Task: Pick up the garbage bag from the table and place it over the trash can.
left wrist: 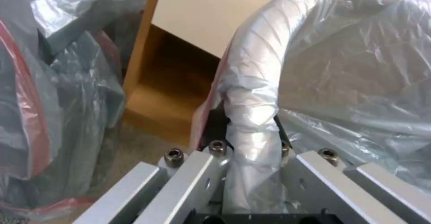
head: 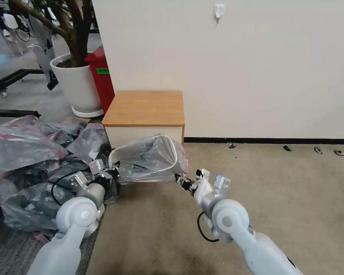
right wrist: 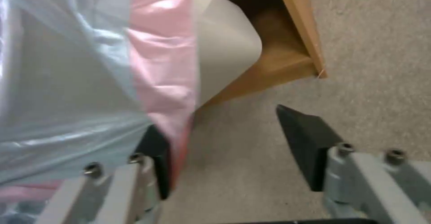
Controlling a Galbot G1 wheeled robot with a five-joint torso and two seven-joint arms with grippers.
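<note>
The garbage bag (head: 151,158) is off the table (head: 145,107) and stretched over the trash can (head: 168,143), which is held up just in front of the cabinet's white drawer front, at about 6 o'clock from the wooden top. The can's pale rolled rim shows through the grey film along the top and right side, and the pink band hangs down the right flank.

From where I stand, 2 arms reach in low. The left gripper (head: 112,172) sits at the can's 8 o'clock corner; in the left wrist view its fingers (left wrist: 215,140) are pressed together on the bag-wrapped rim, the film (left wrist: 251,92) bunched between them. The right gripper (head: 181,182) is at the can's 4 o'clock corner. In the right wrist view its pads stand apart: one black pad (right wrist: 155,150) touches the pink band (right wrist: 161,66), the other pad (right wrist: 305,140) hangs free over bare carpet, gripping nothing.

At 9 o'clock from the can lies a big heap of similar bags (head: 23,152). Beyond the cabinet, near 11 o'clock, are a red bin (head: 102,76) and a white plant pot (head: 74,84).
</note>
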